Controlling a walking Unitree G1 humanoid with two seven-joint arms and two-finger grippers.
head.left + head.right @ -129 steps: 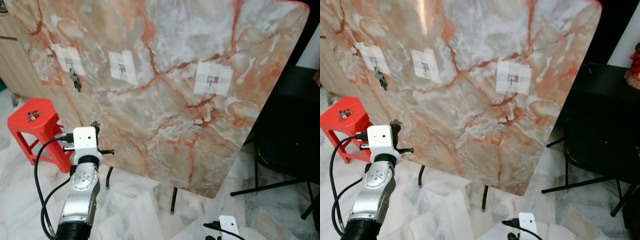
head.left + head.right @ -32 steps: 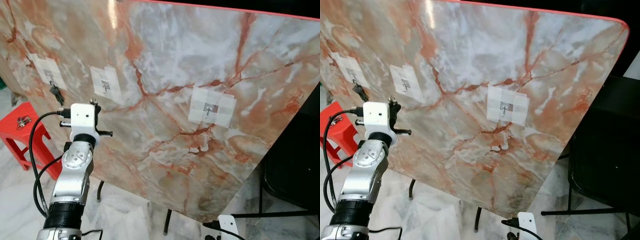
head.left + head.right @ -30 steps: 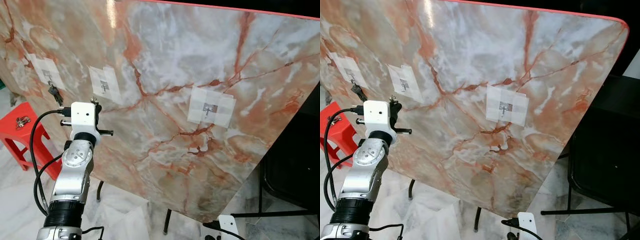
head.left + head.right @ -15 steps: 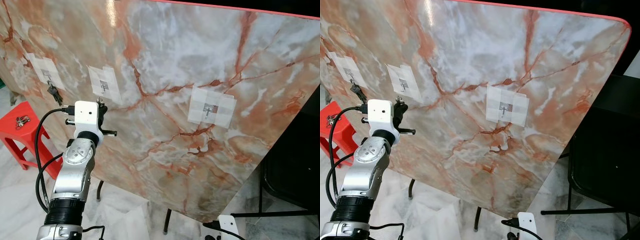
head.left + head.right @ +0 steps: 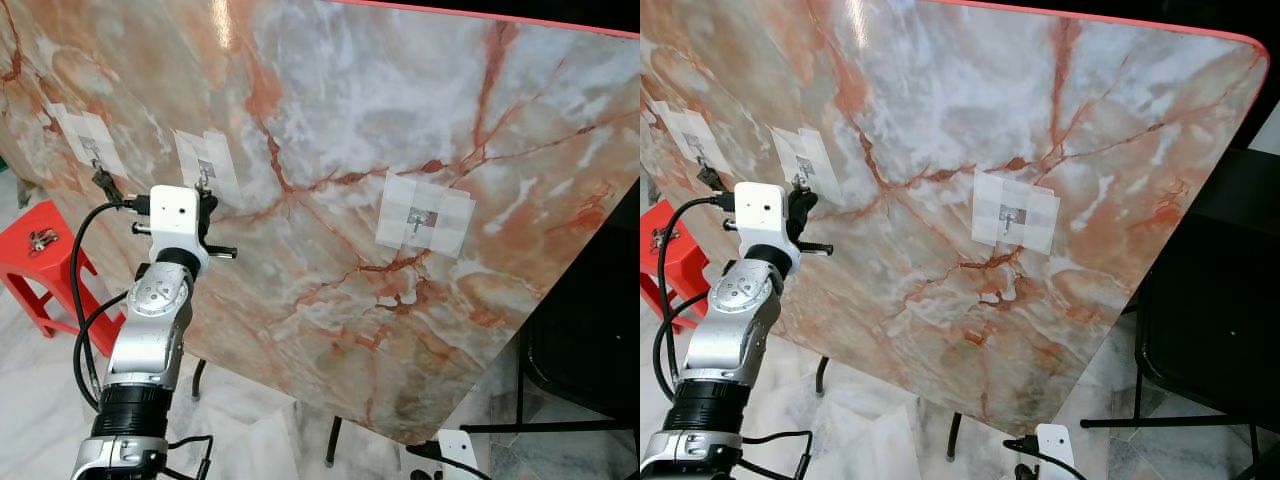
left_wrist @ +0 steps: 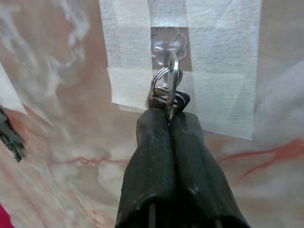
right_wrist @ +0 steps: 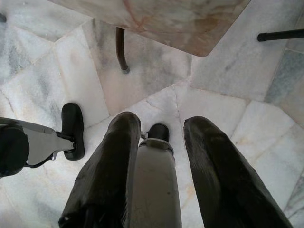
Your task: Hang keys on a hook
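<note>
A tilted marble board carries three taped hooks. The left hook holds a dark bunch of keys. My left gripper is raised against the board at the middle hook, shut on a set of keys. Their ring sits just under that hook, touching or almost touching it. From the head views the left gripper is partly hidden behind its wrist camera. The right hook is bare. My right gripper hangs low over the floor, fingers open.
A red stool with another small bunch of keys stands at the left. The board rests on dark metal legs on a marble floor. A black chair is at the right.
My left gripper has risen and moved rightward along the board, up to the middle hook. The view has moved closer to the board since the oldest frame.
</note>
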